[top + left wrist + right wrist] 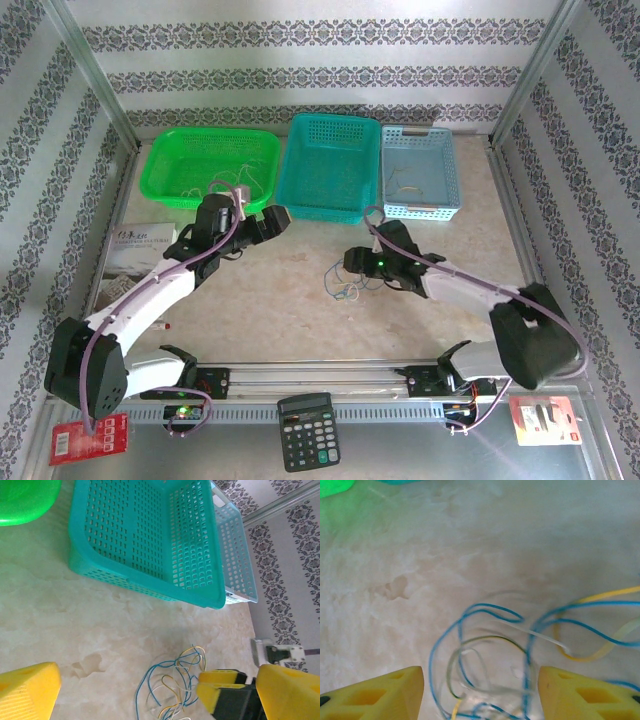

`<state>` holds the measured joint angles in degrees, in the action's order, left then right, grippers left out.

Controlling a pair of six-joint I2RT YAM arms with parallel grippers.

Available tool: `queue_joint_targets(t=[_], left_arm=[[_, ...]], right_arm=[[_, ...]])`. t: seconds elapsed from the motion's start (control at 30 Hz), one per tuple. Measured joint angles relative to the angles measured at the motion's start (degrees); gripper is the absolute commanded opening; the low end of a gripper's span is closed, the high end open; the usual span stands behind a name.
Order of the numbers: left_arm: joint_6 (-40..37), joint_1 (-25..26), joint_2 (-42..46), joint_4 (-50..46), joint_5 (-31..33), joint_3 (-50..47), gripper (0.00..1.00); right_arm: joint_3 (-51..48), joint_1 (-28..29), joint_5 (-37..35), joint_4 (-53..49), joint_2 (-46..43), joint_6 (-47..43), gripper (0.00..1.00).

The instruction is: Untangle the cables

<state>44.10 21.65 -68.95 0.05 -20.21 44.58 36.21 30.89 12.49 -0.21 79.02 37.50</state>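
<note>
We've got the cables (343,287) lying in a loose blue, yellow and whitish tangle on the table (290,320), a bit in front of the teal basket (330,165). Our right gripper (481,680) is down over them, fingers apart with wires in between. Left gripper (278,220) hovers near the basket, spread wide.

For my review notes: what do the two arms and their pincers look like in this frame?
Both the left arm and right arm have white links, black joint housings and a thick purple cable running along them. The left pincer and right pincer have wedge-shaped yellow fingers with moulded recesses. A green light glows at the right wrist.
</note>
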Motion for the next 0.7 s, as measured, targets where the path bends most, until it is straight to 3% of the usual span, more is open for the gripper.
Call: queue_joint_targets(t=[0.23, 0.53, 0.7], left_arm=[[1.42, 0.44, 0.02, 2.36, 1.53, -1.25, 1.0], [3.96, 0.44, 0.52, 4.09, 1.62, -3.5, 1.0], [4.92, 0.52, 2.14, 4.55, 1.6, -4.72, 1.0]], right_arm=[[3.85, 5.16, 1.66, 1.31, 3.5, -0.28, 0.58], [3.54, 5.14, 1.22, -2.12, -8.57, -1.68, 0.53], [-2.08, 5.25, -0.72, -2.99, -14.01, -1.31, 0.49]])
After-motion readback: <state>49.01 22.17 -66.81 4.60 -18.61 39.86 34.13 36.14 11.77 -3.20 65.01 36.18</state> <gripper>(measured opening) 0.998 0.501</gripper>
